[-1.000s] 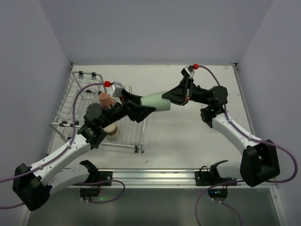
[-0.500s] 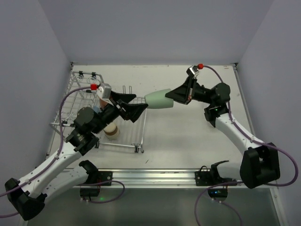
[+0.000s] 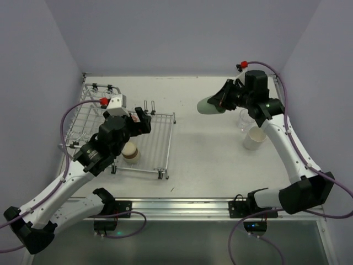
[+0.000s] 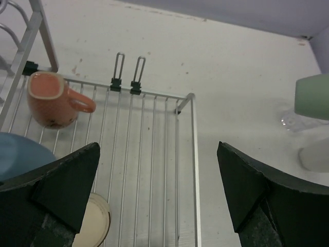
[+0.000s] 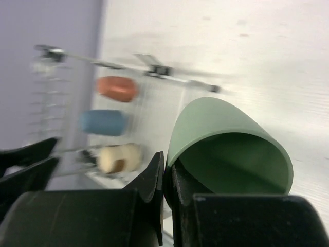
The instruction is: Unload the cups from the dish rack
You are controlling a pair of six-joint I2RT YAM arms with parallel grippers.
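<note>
My right gripper (image 3: 220,101) is shut on the rim of a pale green cup (image 3: 209,105) and holds it tilted in the air over the table, right of the dish rack (image 3: 164,144). In the right wrist view the jaws (image 5: 167,172) pinch the cup's wall (image 5: 221,131). My left gripper (image 3: 142,120) is open and empty above the rack's flat part (image 4: 154,134). In the rack are a pink mug (image 4: 51,100), a blue cup (image 4: 20,154) and a cream cup with a brown band. A white cup (image 3: 254,138) and a clear cup (image 3: 243,118) stand on the table at the right.
The rack's raised basket end (image 3: 83,118) is at the far left by the wall. Two upright prongs (image 4: 128,72) stand at the rack's back edge. Walls close in on the left, back and right. A metal rail (image 3: 182,207) runs along the near edge.
The right arm has carried the green cup to the right, away from the rack. The left gripper has let go of the cup and drawn back over the rack.
</note>
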